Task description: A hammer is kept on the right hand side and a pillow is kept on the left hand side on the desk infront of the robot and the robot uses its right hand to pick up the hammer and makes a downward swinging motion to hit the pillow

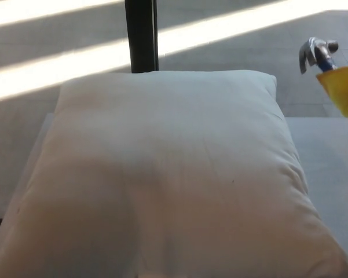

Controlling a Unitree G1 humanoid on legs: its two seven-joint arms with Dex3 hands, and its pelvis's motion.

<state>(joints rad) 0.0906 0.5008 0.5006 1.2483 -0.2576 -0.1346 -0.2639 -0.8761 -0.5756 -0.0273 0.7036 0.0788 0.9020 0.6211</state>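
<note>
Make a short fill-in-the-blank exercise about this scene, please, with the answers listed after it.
1. The hammer has a metal head and a ____ grip.
2. The hammer is at the picture's ____ edge, clear of the pillow.
3. The pillow is ____ in colour.
4. Behind the pillow stands a ____ post.

Answers: yellow; right; white; black

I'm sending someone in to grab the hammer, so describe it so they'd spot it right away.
Start at the big white pillow that fills most of the desk. Look past its far right corner, at the right edge of the view: the hammer is raised there, clear of the pillow. It is the only brightly coloured thing, with a shiny metal claw head, a blue neck and a yellow handle.
</note>
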